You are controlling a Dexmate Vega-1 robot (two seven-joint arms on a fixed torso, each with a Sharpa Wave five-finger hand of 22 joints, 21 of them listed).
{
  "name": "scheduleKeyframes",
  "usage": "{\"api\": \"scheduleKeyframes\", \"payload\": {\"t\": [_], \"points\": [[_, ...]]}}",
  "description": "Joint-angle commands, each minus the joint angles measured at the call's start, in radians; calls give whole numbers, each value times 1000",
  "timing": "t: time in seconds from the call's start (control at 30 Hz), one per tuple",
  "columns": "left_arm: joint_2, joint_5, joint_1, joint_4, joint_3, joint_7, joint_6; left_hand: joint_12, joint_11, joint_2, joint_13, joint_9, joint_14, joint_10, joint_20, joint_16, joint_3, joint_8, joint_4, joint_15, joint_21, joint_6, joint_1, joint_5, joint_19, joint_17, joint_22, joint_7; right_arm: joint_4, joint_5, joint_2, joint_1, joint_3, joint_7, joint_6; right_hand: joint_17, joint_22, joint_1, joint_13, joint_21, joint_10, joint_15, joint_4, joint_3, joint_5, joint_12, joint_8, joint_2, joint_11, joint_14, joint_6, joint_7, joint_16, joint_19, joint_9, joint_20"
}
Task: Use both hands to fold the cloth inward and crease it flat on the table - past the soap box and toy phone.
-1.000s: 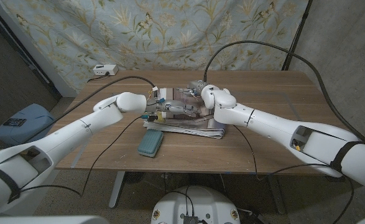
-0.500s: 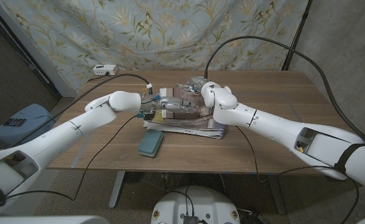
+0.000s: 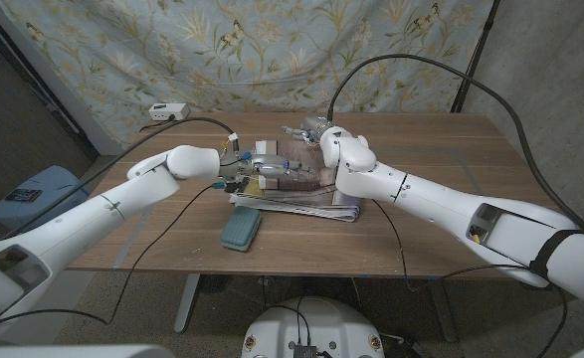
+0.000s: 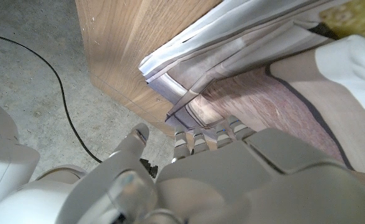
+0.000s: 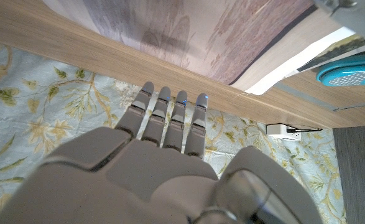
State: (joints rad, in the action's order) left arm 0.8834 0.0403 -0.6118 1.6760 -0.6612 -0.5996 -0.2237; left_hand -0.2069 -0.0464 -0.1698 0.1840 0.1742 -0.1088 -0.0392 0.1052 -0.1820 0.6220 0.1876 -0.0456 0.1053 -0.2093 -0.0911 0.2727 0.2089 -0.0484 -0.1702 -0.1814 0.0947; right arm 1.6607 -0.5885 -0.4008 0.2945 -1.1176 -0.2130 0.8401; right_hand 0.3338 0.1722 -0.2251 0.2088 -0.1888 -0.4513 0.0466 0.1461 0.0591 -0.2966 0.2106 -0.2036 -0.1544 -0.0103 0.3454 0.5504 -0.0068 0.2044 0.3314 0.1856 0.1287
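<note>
My left robot hand (image 3: 250, 169) and right robot hand (image 3: 309, 139) sit over the folded cloth (image 3: 296, 197) at the middle of the bench (image 3: 441, 199). My right fingers (image 5: 170, 115) reach out straight, side by side, holding nothing; I cannot tell my left's grip. The teal soap box (image 3: 241, 229) lies just beside the cloth's near edge.

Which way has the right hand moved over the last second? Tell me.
Yes. The right hand has shifted straight up, away from the table top, judged against the folded cloth, which stayed put.
</note>
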Motion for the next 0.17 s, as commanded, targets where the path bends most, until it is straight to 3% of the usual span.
{"api": "scheduleKeyframes", "payload": {"t": [0.03, 0.17], "points": [[15, -2, -13, 12, 15, 8, 7, 0, 1, 1, 1, 5, 3, 5, 5, -1, 4, -4, -4, 1, -1, -1, 9, -4, -2, -1, -2, -1, -19, 56, 9, -3, 24, 49, 7, 0, 1, -15, 2, -3, -7, -2, -1, -3, -4, 0, -4, -3, 4, 4, -1, 7, 4, 0, 4, -6], [13, -1, -8, 7, 14, 1, 7, 0, 0, 1, 1, 5, 4, 6, 4, -1, 3, -4, -4, 0, -1, -1, 9, -4, -1, -1, -2, -1, -23, 81, 5, 0, 32, 62, 2, -3, 1, -18, 1, -3, -7, -2, -4, -5, -5, -1, -2, -3, 4, 4, -6, 5, 4, 0, 4, -7]]}}
